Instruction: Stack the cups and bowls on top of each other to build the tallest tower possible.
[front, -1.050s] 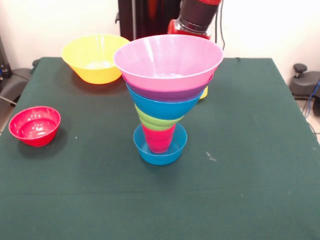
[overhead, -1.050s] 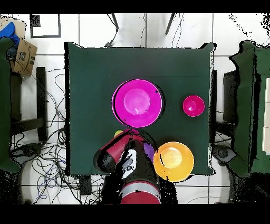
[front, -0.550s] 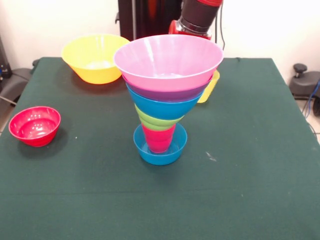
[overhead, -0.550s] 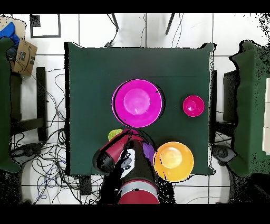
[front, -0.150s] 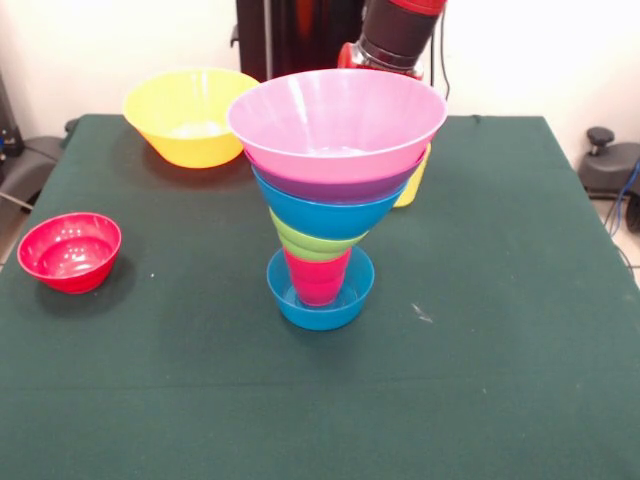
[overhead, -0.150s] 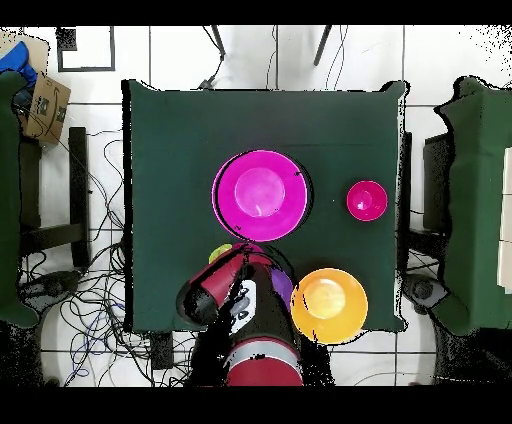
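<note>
1. The tower (front, -0.150s: 325, 200) is seen standing mid-table: small blue bowl (front, -0.150s: 321, 300) at the base, red cup (front, -0.150s: 317, 278) upright in it, then lime green bowl (front, -0.150s: 310, 244), medium blue bowl (front, -0.150s: 330, 214), a purple rim, and the pink bowl (front, -0.150s: 337, 122) on top.
2. The yellow cup (front, -0.150s: 411, 184) is glimpsed just behind the tower's right side, mostly hidden by it.
3. The arm (front, -0.150s: 396, 35) is spotted at the far side behind the tower; the gripper is hidden, so its grip cannot be told.
4. The large yellow bowl (front, -0.150s: 190, 115) sits far left, the small red bowl (front, -0.150s: 69, 251) near the left edge; both are loose.
5. The pieces are judged light, stiff and slippery; a rim pinch is best, and the top-heavy tower could be toppled by a nudge.
</note>
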